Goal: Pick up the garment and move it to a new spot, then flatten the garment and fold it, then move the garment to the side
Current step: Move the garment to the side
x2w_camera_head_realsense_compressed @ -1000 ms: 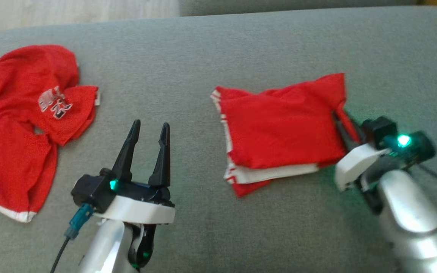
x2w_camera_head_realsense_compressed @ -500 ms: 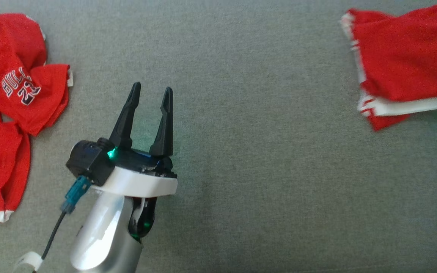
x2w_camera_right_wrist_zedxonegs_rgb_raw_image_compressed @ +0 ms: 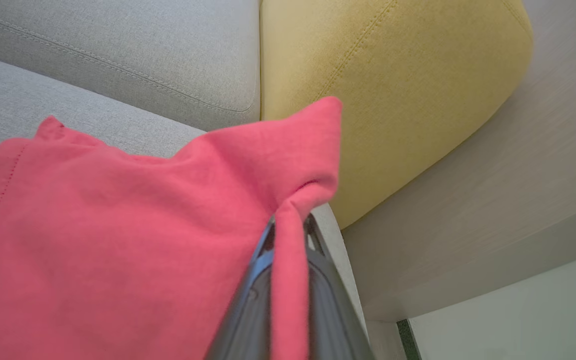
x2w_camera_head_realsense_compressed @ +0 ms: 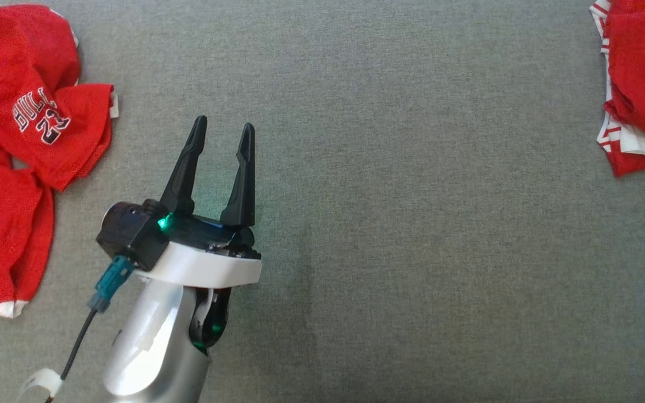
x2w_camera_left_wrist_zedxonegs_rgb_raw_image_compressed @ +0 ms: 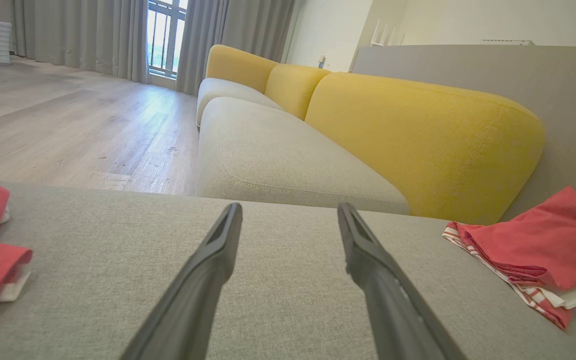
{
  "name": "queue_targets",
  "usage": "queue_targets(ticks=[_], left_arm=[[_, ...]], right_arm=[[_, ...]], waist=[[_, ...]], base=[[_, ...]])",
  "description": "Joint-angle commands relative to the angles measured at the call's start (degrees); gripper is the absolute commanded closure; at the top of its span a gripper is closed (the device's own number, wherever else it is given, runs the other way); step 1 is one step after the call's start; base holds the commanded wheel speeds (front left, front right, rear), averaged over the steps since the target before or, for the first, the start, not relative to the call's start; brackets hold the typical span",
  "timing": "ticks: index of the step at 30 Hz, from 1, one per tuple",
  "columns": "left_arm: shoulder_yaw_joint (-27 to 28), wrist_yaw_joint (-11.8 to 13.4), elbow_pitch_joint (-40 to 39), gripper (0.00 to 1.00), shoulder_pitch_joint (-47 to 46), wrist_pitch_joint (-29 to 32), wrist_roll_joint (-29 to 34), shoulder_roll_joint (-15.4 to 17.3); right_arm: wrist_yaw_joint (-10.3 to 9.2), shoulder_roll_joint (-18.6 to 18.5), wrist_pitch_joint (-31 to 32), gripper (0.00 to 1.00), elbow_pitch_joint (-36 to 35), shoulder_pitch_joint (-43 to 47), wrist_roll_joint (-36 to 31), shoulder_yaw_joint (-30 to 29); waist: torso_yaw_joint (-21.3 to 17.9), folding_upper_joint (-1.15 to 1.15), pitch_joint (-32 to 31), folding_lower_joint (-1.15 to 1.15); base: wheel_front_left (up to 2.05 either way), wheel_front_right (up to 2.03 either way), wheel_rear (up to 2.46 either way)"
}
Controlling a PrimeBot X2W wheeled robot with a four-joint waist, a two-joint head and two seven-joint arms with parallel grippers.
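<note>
The garment [x2w_camera_head_realsense_compressed: 641, 84], a folded red cloth with white striped edges, lies at the far right edge of the grey cushion in the head view. In the right wrist view my right gripper [x2w_camera_right_wrist_zedxonegs_rgb_raw_image_compressed: 289, 227] is shut on a pinched-up corner of the garment [x2w_camera_right_wrist_zedxonegs_rgb_raw_image_compressed: 118, 240], red cloth running down between its fingers. My left gripper [x2w_camera_head_realsense_compressed: 224, 126] hovers open over bare cushion left of centre, holding nothing. The left wrist view looks along the left gripper [x2w_camera_left_wrist_zedxonegs_rgb_raw_image_compressed: 290, 210], with the garment [x2w_camera_left_wrist_zedxonegs_rgb_raw_image_compressed: 533, 250] off to its right.
A second crumpled red jersey [x2w_camera_head_realsense_compressed: 14, 151] with white lettering lies at the left edge of the grey cushion [x2w_camera_head_realsense_compressed: 412, 224]. Yellow backrests [x2w_camera_left_wrist_zedxonegs_rgb_raw_image_compressed: 418, 135] and another grey seat stand beyond the garment. Wooden floor [x2w_camera_left_wrist_zedxonegs_rgb_raw_image_compressed: 68, 125] lies past the cushion's far edge.
The folded garment has slid far to the right, pulled by my right gripper, which has left the head view. The head view itself has tilted downward. The left gripper stays open and still.
</note>
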Motion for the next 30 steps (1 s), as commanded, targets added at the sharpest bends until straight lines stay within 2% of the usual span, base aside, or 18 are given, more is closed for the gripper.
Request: queue_targets(ticks=[1, 2, 3, 9, 14, 21, 30], left_arm=[[1.6, -0.3, -1.6, 0.0, -1.3, -0.4, 0.1, 0.2], [1.6, -0.3, -1.5, 0.0, -1.3, -0.4, 0.1, 0.2], [1.6, -0.3, -1.5, 0.0, -1.3, -0.4, 0.1, 0.2], [1.9, -0.3, -0.9, 0.0, -0.9, -0.4, 0.0, 0.2], [2.6, -0.3, -0.9, 0.0, -0.3, -0.4, -0.2, 0.2], [6.2, -0.3, -1.3, 0.0, 2.3, -0.4, 0.0, 0.2], [10.0, -0.3, -1.8, 0.0, 7.5, -0.4, 0.7, 0.2]], right_arm=[[0.39, -1.1, 0.3, 1.0, -1.6, -0.7, -0.8, -0.9], [0.39, -0.9, 0.0, 0.39, -1.7, -0.8, -1.1, -1.3], [0.39, -0.5, -0.3, 0.0, -1.7, -0.9, -1.3, -1.8], [0.39, 2.5, -2.1, 0.0, -4.1, -1.0, -2.2, -3.4], [0.39, 5.6, -4.3, 0.0, -6.3, -1.1, -1.3, -1.9], [0.39, 13.8, -7.9, 0.0, -12.3, 0.5, 3.4, 3.0], [0.39, 24.5, -7.2, 0.0, -21.0, 9.4, 8.3, 7.3]], waist=[[0.0, 0.0, -0.2, 0.0], [0.0, 0.0, -0.2, 0.0], [0.0, 0.0, -0.3, 0.0], [-0.2, 0.0, -1.7, 0.0], [-0.5, 0.0, -3.6, 0.0], [-1.3, 0.0, -9.1, 0.0], [-2.1, 0.0, -15.4, 0.0]], base=[[0.0, 0.0, 0.0], [0.0, 0.0, 0.0], [0.0, 0.0, 0.0], [0.0, 0.0, 0.0], [0.0, 0.0, 0.0], [0.0, 0.0, 0.0], [0.0, 0.0, 0.0]])
